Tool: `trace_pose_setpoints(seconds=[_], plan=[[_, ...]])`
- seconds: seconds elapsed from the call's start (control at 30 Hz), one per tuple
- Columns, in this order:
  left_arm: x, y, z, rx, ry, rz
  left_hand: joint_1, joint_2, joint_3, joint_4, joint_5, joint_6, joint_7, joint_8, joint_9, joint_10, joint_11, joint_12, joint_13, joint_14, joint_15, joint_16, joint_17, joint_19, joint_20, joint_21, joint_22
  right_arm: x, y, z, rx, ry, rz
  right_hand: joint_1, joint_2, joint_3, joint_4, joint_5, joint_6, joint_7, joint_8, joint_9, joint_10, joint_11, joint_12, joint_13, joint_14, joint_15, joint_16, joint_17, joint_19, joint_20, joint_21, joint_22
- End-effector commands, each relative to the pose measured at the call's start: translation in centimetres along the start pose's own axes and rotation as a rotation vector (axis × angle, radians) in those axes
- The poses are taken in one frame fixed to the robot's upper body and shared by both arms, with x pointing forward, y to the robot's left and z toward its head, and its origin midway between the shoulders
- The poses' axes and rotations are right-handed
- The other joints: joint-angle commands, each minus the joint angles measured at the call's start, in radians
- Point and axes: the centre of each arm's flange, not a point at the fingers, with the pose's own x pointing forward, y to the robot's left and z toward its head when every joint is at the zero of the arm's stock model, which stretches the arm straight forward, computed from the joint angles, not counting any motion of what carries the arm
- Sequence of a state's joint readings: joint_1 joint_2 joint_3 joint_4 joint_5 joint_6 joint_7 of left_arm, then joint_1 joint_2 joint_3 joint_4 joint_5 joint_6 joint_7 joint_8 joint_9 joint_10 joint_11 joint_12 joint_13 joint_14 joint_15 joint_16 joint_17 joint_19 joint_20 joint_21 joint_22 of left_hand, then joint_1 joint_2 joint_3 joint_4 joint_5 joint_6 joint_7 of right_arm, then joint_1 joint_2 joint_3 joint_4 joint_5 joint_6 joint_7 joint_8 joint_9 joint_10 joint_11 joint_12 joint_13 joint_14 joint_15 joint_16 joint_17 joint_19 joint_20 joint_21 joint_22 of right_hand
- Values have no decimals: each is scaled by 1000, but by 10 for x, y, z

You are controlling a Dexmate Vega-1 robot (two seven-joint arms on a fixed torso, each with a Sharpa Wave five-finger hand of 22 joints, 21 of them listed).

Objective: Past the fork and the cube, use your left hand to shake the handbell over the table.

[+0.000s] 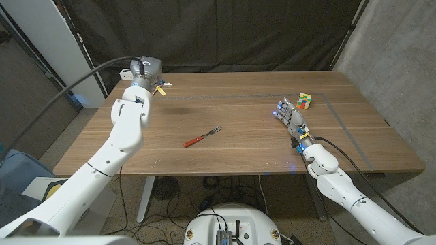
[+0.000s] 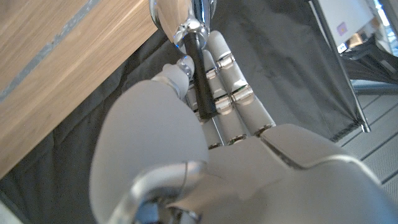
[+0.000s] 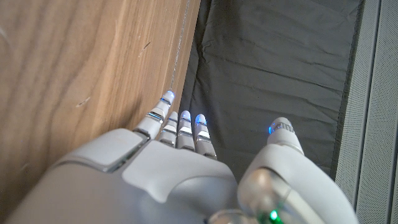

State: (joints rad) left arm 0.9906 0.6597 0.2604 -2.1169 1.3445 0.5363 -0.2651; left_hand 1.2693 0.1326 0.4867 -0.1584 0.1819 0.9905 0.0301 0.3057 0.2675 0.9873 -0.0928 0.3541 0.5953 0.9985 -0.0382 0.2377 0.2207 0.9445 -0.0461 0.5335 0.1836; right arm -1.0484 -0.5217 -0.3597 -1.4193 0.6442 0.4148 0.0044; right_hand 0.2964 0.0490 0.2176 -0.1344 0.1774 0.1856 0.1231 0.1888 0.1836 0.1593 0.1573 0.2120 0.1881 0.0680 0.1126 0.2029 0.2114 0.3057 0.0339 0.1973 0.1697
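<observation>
Handbell (image 2: 180, 14) sat in your left hand (image 2: 214, 102) at the desk's (image 1: 238, 146) far-left corner, beyond the fork (image 1: 202, 137) and cube (image 1: 304, 101), fingers wrapped round its slim black handle. Polished metal looked rigid, probably slippery, so that handle was the right hold. Your right hand (image 1: 291, 119) stood open, holding nothing.
</observation>
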Motion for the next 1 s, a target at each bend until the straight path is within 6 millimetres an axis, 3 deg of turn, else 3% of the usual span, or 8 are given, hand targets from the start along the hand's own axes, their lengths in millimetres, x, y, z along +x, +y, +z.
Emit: trace_pose_setpoints(seconds=[0.03,0.1,0.27,0.5,1.0], plan=[[-3,-27,15,-630,-142,-77,3,6,7,-5,8,0,6,5,7,8,6,-2,5,123,-130,7,1,2,9,9,2,2,3,3,-6,-6,1,-3,10,0,-3,0,9,2,2,3,8,0,2,5,6,-3,5,3,9,3,-2,2],[-3,-26,15,-742,-164,-62,3,7,7,-5,8,0,7,5,8,7,7,-3,6,125,-129,8,0,3,11,11,2,1,3,5,-10,-9,-2,-2,10,0,-3,0,9,2,2,3,8,1,2,5,6,-3,5,3,9,3,-2,2],[-5,-22,13,-778,-119,-31,5,6,8,-6,9,-2,9,5,10,7,7,-4,8,124,-129,8,0,3,13,12,2,0,3,5,-11,-7,-6,-2,11,0,-3,0,10,3,2,3,9,0,2,5,6,-3,4,3,9,3,-2,2],[-3,-36,17,-935,-115,-73,6,6,10,-8,10,-2,15,6,13,9,8,-5,10,125,-127,7,-2,2,15,14,2,0,5,7,-13,-15,-5,-2,11,0,-3,0,11,3,3,3,10,1,2,5,8,-4,5,3,10,2,-2,2],[6,-33,18,-860,-77,-185,6,5,12,-8,12,-2,18,6,18,11,9,-9,14,127,-121,8,-2,2,19,19,2,-2,2,8,-13,-17,-13,-2,13,0,-3,0,11,3,2,3,12,2,2,5,12,2,6,3,11,1,-2,2]])
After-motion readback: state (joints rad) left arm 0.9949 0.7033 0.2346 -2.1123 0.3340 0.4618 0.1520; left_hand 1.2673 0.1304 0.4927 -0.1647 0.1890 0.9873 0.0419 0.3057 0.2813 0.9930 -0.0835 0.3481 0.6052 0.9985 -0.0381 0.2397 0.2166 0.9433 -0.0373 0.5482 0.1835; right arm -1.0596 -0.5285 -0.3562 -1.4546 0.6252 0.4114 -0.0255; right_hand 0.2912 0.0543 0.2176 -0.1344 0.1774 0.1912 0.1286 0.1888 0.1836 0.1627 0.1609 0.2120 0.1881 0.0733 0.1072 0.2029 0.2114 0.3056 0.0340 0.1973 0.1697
